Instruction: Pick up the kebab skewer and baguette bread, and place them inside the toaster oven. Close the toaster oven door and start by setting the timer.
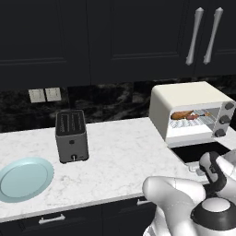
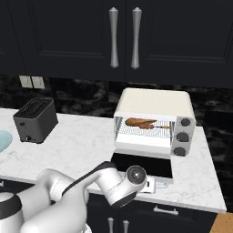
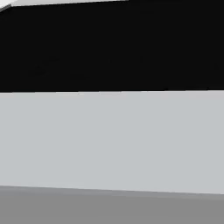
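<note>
A: On the white marble tabletop (image 1: 120,156) under dark cabinets (image 2: 68,36), the toaster oven (image 2: 154,107) has its toaster oven door (image 2: 143,164) lying open.

B: Baguette bread (image 2: 140,122) and kebab skewer (image 2: 160,127) lie on its rack. Pincer state? Cannot tell, it's hidden at the door's front edge.

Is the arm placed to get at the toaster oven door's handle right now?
Probably yes: the toaster oven door lies folded down flat, and the arm's wrist sits right at its front edge with nothing between.
</note>
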You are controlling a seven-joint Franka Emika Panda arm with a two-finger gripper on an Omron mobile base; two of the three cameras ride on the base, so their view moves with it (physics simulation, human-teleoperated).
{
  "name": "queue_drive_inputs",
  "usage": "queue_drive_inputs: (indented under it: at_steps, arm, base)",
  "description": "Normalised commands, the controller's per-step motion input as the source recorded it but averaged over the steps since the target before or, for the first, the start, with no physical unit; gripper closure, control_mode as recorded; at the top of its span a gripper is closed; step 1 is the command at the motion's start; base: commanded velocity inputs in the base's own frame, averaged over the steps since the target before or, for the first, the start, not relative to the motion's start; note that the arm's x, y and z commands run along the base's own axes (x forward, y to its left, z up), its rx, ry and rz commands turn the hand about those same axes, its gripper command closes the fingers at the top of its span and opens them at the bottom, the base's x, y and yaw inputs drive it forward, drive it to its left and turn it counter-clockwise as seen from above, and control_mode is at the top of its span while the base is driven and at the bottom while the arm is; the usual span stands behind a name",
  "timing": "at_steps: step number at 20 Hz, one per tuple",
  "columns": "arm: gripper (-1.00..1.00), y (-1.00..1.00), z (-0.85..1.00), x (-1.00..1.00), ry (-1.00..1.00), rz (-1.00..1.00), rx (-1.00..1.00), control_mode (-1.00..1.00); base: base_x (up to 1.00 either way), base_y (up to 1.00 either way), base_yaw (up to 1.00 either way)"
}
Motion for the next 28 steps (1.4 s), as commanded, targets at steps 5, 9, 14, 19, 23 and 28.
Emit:
queue_drive_inputs:
  at_steps: [5, 9, 14, 19, 23, 28]
  arm:
    - [-1.00, 0.00, 0.44, 0.58, -0.11, -0.02, 0.00, -1.00]
    - [-1.00, 0.05, 0.44, 0.67, -0.20, -0.02, 0.00, -1.00]
    - [-1.00, 0.19, 0.38, 0.81, -0.25, -0.02, 0.00, -1.00]
    - [-1.00, 0.44, 0.22, 0.91, -0.31, -0.01, 0.00, -1.00]
    - [-1.00, 0.78, 0.16, 0.92, -0.33, -0.06, -0.03, -1.00]
    - [-1.00, 0.81, 0.14, 0.89, -0.30, -0.10, -0.07, -1.00]
  base:
    - [0.00, 0.00, 0.00]
    - [0.00, 0.00, 0.00]
    - [0.00, 0.00, 0.00]
    - [0.00, 0.00, 0.00]
    - [0.00, 0.00, 0.00]
    - [0.00, 0.00, 0.00]
